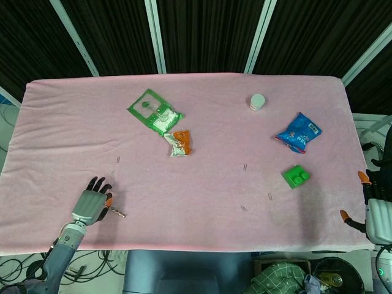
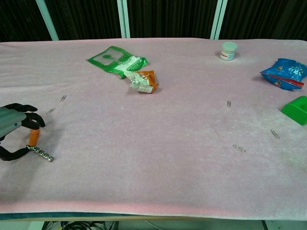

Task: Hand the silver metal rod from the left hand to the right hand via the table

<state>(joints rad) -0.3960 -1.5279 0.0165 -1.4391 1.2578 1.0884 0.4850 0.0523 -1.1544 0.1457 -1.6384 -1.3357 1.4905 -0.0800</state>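
A pink cloth-covered table [image 1: 202, 141] stands before dark curtains. The left hand [image 1: 90, 202] is at the near left edge, fingers curled, pinching one end of the silver metal rod [image 2: 42, 153]. The rod projects rightward from the fingers, its free end on the cloth. The right hand [image 1: 375, 211] is at the near right edge, well apart from the rod; its fingers are spread open.

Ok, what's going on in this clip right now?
The left hand pinches a thin silver metal rod low over the pink cloth-covered table, near its front left corner. The right hand waits open off the table's right edge. The handover hasn't reached the right side yet.
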